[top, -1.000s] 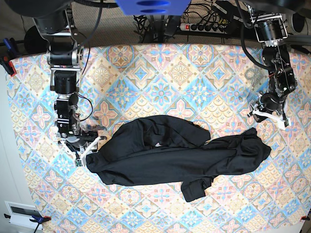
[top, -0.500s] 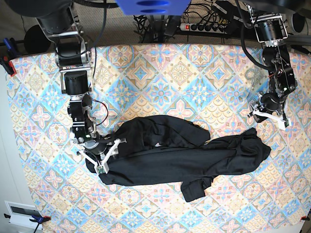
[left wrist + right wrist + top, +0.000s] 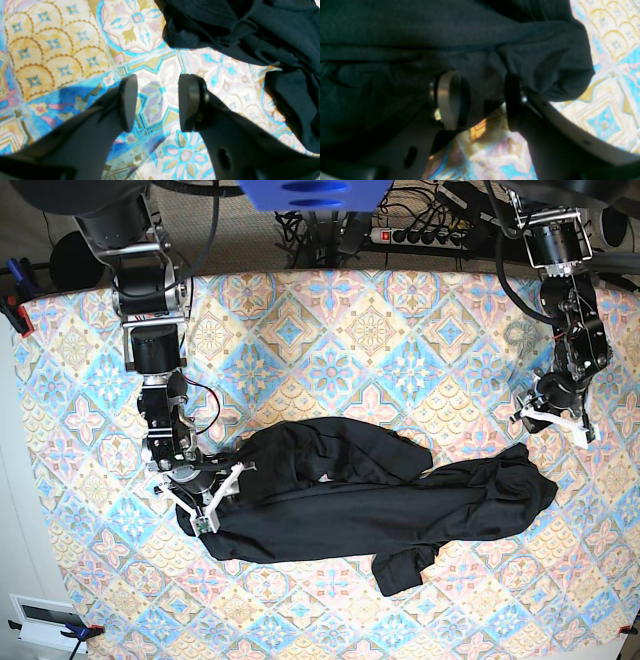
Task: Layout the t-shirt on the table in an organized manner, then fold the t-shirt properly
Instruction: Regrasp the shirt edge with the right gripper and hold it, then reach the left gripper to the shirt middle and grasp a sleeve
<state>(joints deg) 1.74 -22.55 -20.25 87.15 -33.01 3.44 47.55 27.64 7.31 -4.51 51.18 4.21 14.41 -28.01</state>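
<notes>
Since a second ago the right hand [image 3: 203, 498] has slid off the bare cloth onto the near-left edge of the shirt [image 3: 370, 495], while the left hand [image 3: 551, 416] has held its place. Black and bunched, the shirt lies across the middle of the counter [image 3: 330, 330], one sleeve trailing toward the front edge; it is crumpled, so laying out looks barely begun. At the right wrist, the fingers [image 3: 446, 100] stand apart with a bulge of fabric [image 3: 480, 82] between them, placed as if to pinch that edge and draw it flat; whether they press the cloth yet I cannot tell. The left hand hangs open over bare counter, just beside the shirt's far-right corner, nothing between its fingers [image 3: 128, 102], likely waiting to take that end. Much of the right wrist view is dark and blurred, so folds, collar and hem cannot be told apart. The shirt's underside is hidden throughout.
</notes>
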